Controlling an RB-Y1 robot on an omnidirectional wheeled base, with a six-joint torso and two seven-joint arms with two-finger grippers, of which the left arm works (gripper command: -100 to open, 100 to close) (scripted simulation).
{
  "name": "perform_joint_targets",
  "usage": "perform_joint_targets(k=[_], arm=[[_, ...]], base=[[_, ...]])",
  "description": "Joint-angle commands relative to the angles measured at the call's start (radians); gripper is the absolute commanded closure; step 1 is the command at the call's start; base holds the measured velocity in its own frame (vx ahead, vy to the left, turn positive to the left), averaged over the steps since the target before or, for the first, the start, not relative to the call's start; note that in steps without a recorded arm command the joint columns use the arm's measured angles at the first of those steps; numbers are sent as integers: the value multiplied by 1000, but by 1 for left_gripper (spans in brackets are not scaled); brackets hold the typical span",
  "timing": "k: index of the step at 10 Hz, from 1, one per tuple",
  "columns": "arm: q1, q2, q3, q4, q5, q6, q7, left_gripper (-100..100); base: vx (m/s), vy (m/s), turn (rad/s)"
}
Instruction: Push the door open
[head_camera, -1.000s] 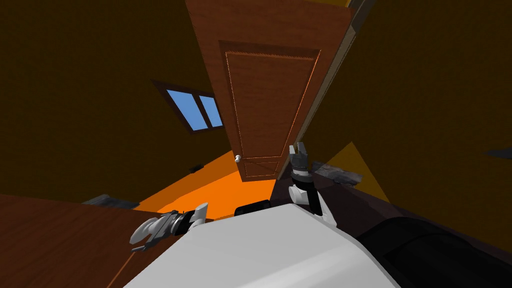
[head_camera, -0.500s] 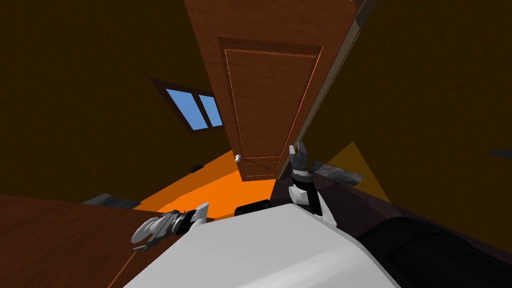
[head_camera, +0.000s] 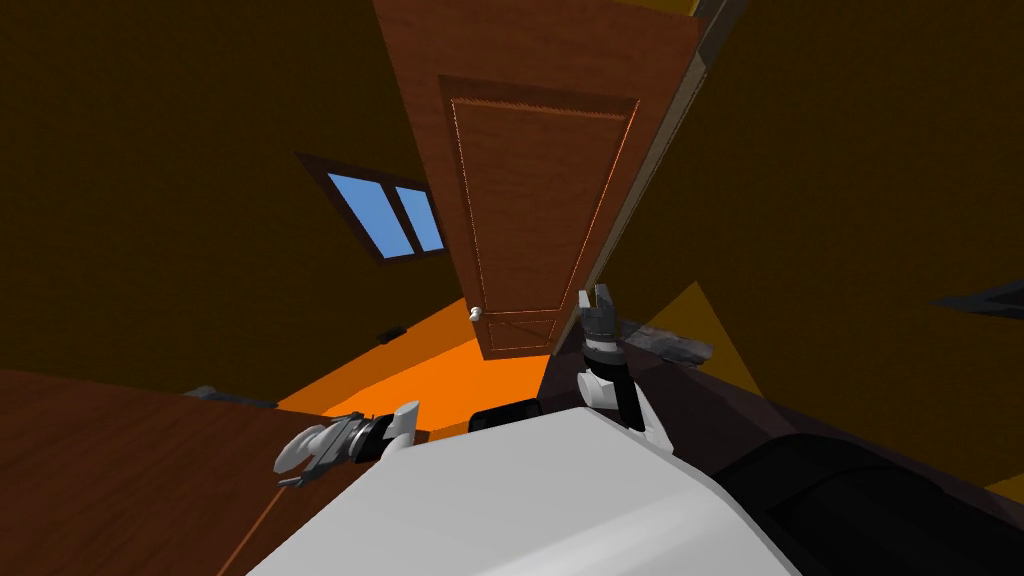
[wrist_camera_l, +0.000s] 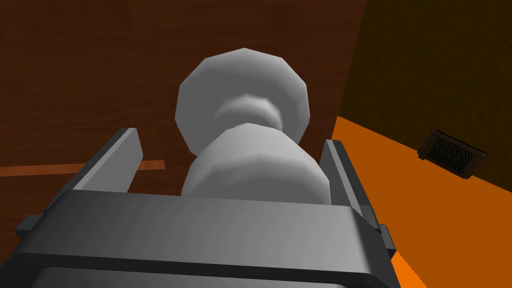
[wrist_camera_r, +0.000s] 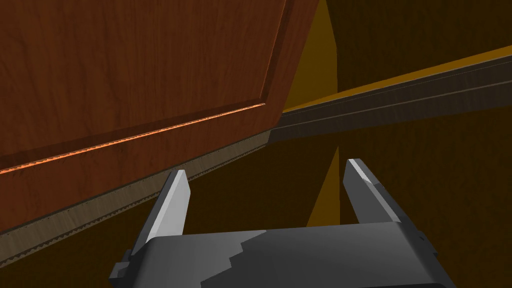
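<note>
Against dark walls (head_camera: 150, 150), noted left gripper (wrist_camera_l: 231, 141) spread astride knob (wrist_camera_l: 243, 100) of door (wrist_camera_l: 75, 75) at 8 o'clock, apparently to push; right gripper (wrist_camera_r: 266, 167) spread, idle at 12 o'clock.

Left gripper (wrist_camera_l: 231, 139): fingers were spread wide, arm held low at the left.
Right gripper (wrist_camera_r: 267, 172): fingers stood apart, arm stretched forward.

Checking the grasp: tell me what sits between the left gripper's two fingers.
A light grey door knob sits between the left gripper's open fingers, with a brown wooden door behind it; the left wrist view shows this.
</note>
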Motion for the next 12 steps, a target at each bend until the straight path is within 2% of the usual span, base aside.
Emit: perform_joint_targets(k=[1, 9, 10, 11, 12], arm=[[21, 7, 16, 5, 6, -15, 4, 100], [21, 7, 16, 5, 6, -15, 4, 100], [21, 7, 16, -5, 6, -15, 4, 100], [4, -22, -19, -48, -12, 30, -25, 100], [4, -21, -21, -48, -14, 33, -26, 100]], base=[[-179, -17, -104], [-6, -2, -2], [-9, -10, 32], [-109, 13, -61], [-169, 30, -92]])
